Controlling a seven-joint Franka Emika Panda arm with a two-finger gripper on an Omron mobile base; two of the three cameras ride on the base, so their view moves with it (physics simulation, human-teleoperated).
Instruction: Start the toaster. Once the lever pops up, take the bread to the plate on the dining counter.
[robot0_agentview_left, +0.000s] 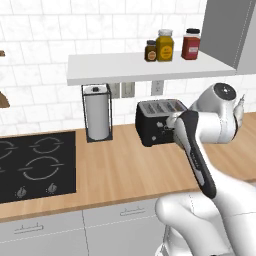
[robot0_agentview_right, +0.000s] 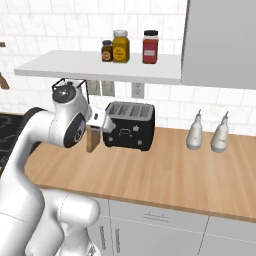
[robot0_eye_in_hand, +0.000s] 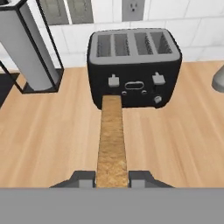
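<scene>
The black four-slot toaster (robot0_eye_in_hand: 133, 65) stands on the wall-side wooden counter, also seen as the toaster (robot0_agentview_left: 156, 120) and the toaster (robot0_agentview_right: 130, 125). Both front levers sit high and its slots look empty. My gripper (robot0_eye_in_hand: 112, 178) is shut on the bread (robot0_eye_in_hand: 111, 135), a tan slice seen edge-on, reaching toward the toaster's front. From the right base view the bread (robot0_agentview_right: 91, 141) hangs below the gripper (robot0_agentview_right: 93, 132), just left of the toaster and above the counter. The plate and the dining counter are out of view.
A paper-towel roll (robot0_agentview_left: 97, 119) in a black wire stand is left of the toaster, and a black stove top (robot0_agentview_left: 35, 165) lies further left. A white shelf (robot0_agentview_left: 125, 70) with jars hangs above. Two pale bottles (robot0_agentview_right: 195, 132) stand right of the toaster.
</scene>
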